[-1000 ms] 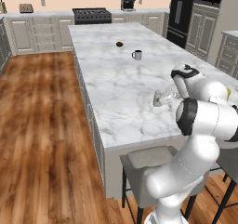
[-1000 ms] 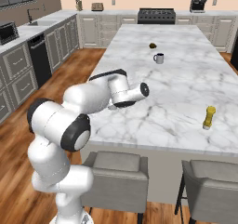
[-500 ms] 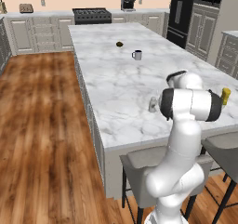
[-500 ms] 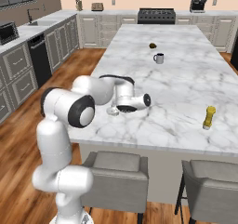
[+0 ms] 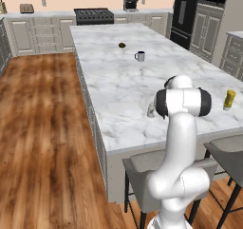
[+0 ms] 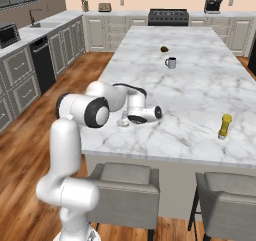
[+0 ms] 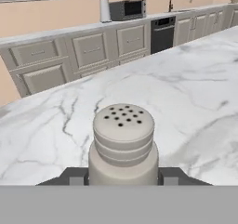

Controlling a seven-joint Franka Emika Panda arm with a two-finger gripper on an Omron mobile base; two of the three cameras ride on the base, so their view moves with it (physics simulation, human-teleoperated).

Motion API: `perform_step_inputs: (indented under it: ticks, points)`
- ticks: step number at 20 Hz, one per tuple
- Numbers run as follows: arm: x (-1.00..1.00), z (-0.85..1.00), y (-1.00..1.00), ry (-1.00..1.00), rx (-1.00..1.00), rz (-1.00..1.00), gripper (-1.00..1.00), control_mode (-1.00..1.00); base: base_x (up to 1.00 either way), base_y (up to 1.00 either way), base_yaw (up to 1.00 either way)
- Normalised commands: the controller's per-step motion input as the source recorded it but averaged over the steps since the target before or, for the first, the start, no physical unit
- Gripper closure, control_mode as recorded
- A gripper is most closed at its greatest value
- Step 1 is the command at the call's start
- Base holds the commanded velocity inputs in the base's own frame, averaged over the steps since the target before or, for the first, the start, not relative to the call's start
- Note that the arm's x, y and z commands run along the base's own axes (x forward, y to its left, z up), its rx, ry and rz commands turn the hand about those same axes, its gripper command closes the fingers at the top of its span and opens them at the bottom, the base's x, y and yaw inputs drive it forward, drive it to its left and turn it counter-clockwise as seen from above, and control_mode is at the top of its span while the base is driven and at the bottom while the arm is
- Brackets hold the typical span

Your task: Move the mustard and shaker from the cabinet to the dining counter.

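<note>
The white shaker (image 7: 123,141) stands upright on the white marble dining counter (image 5: 114,81), near its front left edge. My gripper (image 7: 123,177) is shut on it, one dark finger on each side of its base. From the base cameras the shaker (image 5: 151,110) (image 6: 123,120) peeks out beside my white hand, and my gripper (image 6: 128,120) is low over the counter (image 6: 190,95). The yellow mustard (image 5: 229,100) (image 6: 225,126) stands upright near the counter's front right. The cabinet is out of view.
A grey mug (image 5: 140,56) (image 6: 171,62) and a small dark round thing (image 5: 122,45) (image 6: 163,49) sit further back on the counter. Grey stools (image 5: 144,164) (image 6: 125,177) stand along the near edge. A wall counter with drawers (image 7: 93,51) runs behind.
My arm has folded in and carried the shaker left and down towards the counter's near edge, where it now rests low on the marble. The mustard and mug have not moved.
</note>
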Motion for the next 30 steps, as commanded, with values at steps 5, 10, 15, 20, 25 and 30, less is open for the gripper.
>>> perform_step_inputs:
  ticks: [5,10,15,20,25,30]
  points:
    - [0.44,-0.46,0.09,0.0,0.0,0.0,1.0,-1.0,0.0,0.0,0.0]
    - [0.3,-0.28,0.12,0.0,0.0,0.0,1.0,-1.0,0.0,0.0,0.0]
    - [0.01,-0.05,0.05,0.0,0.0,0.0,-1.0,-1.0,0.0,0.0,0.0]
    - [0.0,0.0,0.0,0.0,0.0,0.0,-1.0,-1.0,0.0,0.0,0.0]
    - [0.0,0.23,0.0,0.0,0.0,0.0,-1.0,-1.0,0.0,0.0,0.0]
    - [-0.07,0.5,0.0,0.0,0.0,0.0,-1.0,-1.0,0.0,0.0,0.0]
